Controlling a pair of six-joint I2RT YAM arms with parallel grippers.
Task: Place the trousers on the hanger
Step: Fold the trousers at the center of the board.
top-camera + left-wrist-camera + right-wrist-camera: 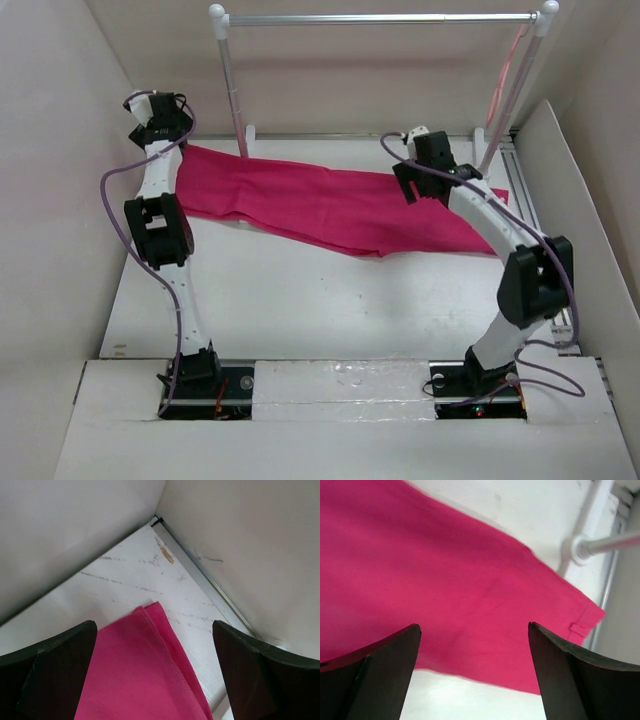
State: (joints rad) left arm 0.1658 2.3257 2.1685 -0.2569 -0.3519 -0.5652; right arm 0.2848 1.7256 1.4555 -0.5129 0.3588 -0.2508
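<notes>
The magenta trousers (330,205) lie flat across the far half of the table, waist end to the right. My left gripper (160,118) is open and empty, hovering over their left end. In the left wrist view the cloth's corner (145,665) lies between the spread fingers (50,675). My right gripper (415,180) is open and empty above the right part. In the right wrist view the cloth (445,575) and its near hem lie below the spread fingers (575,680). The thin pale-pink hanger (506,75) hangs at the right end of the rack bar.
A rack with white posts and a silver bar (380,18) stands along the back edge, and its right foot (577,547) shows in the right wrist view. Pale walls close in on the left, back and right. The metal corner rail (200,575) runs near the left gripper.
</notes>
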